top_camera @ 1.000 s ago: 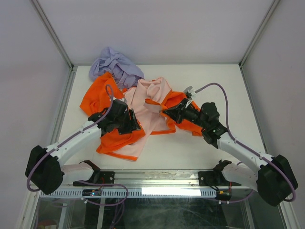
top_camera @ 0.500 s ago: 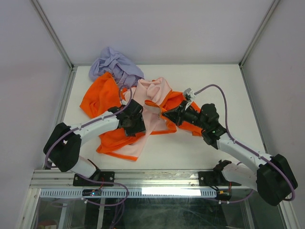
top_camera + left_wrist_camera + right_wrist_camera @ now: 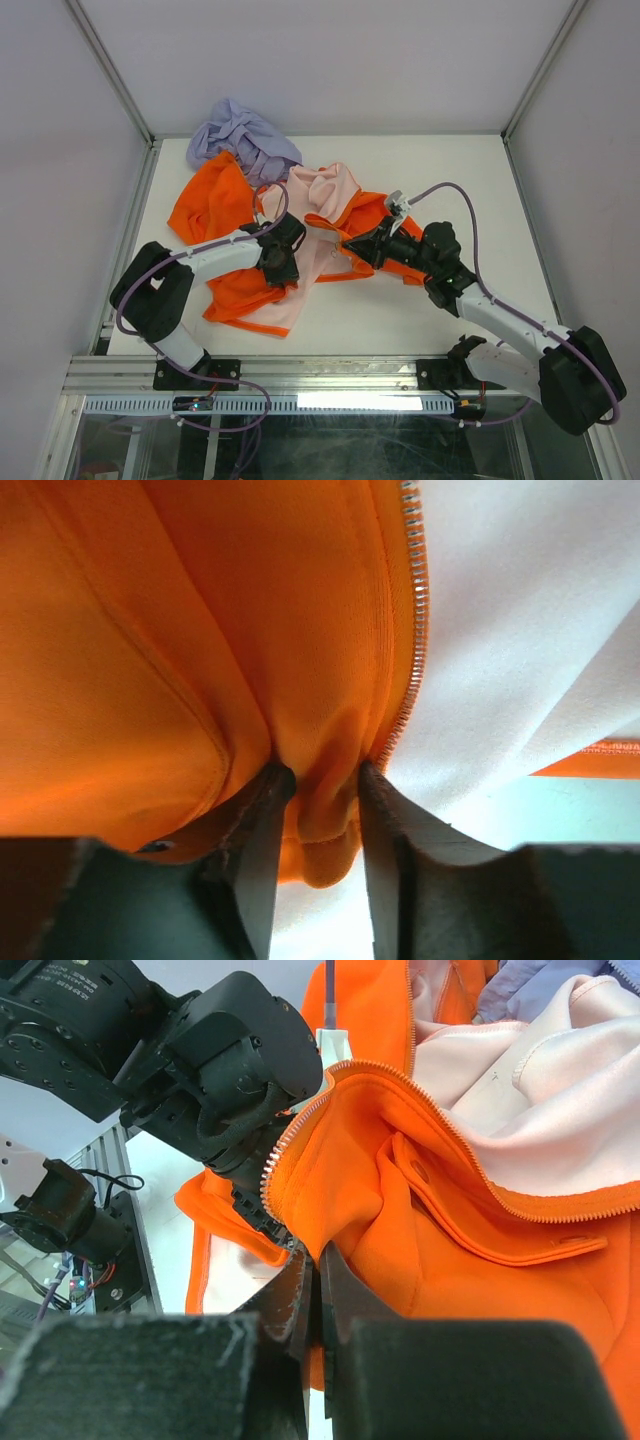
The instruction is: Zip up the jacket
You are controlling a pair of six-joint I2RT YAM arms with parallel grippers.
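There is one jacket (image 3: 212, 208) and one purple cloth (image 3: 240, 135) on one tabletop (image 3: 480, 180). There are two robot arms: a left arm (image 3: 215, 255) and a right arm (image 3: 505, 315).

a white table (image 3: 450, 170) seen from above, with pale walls on three sides. a bright orange jacket (image 3: 205, 205) lies crumpled and open across the left and middle of the tabletop, its pale pink lining turned up at the centre. a bunched lavender garment (image 3: 240, 135) lies at the back left, touching the far edge of the orange jacket.
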